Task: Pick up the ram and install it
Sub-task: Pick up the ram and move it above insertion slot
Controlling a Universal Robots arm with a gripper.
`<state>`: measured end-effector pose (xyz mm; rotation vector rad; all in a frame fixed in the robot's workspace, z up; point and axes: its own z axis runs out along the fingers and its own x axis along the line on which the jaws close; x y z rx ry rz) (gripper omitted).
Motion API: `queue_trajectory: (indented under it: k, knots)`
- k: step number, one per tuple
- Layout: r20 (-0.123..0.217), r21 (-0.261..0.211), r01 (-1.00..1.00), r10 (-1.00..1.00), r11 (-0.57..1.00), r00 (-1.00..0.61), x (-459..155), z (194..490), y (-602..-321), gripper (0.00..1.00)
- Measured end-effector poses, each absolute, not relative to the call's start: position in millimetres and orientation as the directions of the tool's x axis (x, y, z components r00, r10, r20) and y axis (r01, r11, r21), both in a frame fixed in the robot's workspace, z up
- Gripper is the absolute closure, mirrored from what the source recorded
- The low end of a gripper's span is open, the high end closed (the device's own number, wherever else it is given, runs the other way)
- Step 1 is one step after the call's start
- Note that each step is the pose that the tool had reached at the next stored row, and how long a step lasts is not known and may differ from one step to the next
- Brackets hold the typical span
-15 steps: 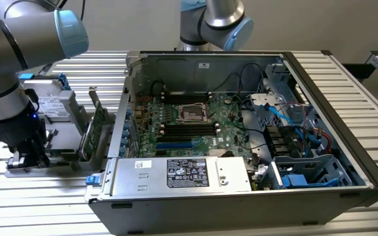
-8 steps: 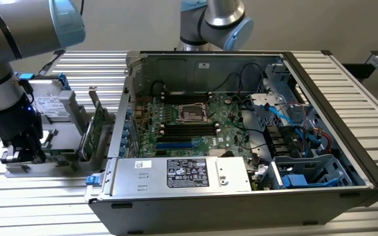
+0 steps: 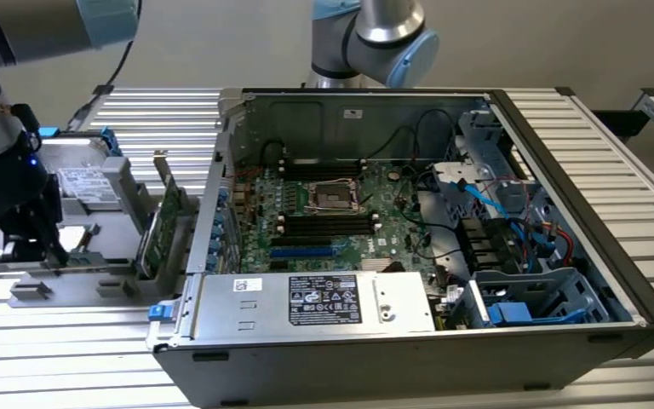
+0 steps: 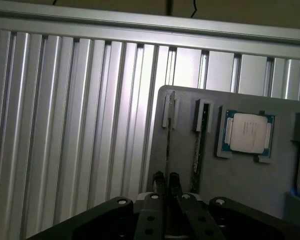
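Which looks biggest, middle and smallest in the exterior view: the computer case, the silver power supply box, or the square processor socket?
1. computer case, clearly biggest
2. silver power supply box
3. processor socket, smallest

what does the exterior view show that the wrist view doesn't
Exterior, not wrist: the open computer case with its motherboard and power supply, plus the hard drive and expansion card on the grey tray. Wrist, not exterior: the ram edge-on above its slot, the gripper shut on it, a second stick beside it, and a processor. Both: the grey tray, the ribbed metal table and the gripper.
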<state>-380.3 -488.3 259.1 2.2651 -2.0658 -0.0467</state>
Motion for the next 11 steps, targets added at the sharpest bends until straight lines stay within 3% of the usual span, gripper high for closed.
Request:
queue_trajectory:
  k: [11]
  knots:
    - [0.028,0.078,-0.993,-0.996,-0.085,0.087,-376,286,-487,0.86]
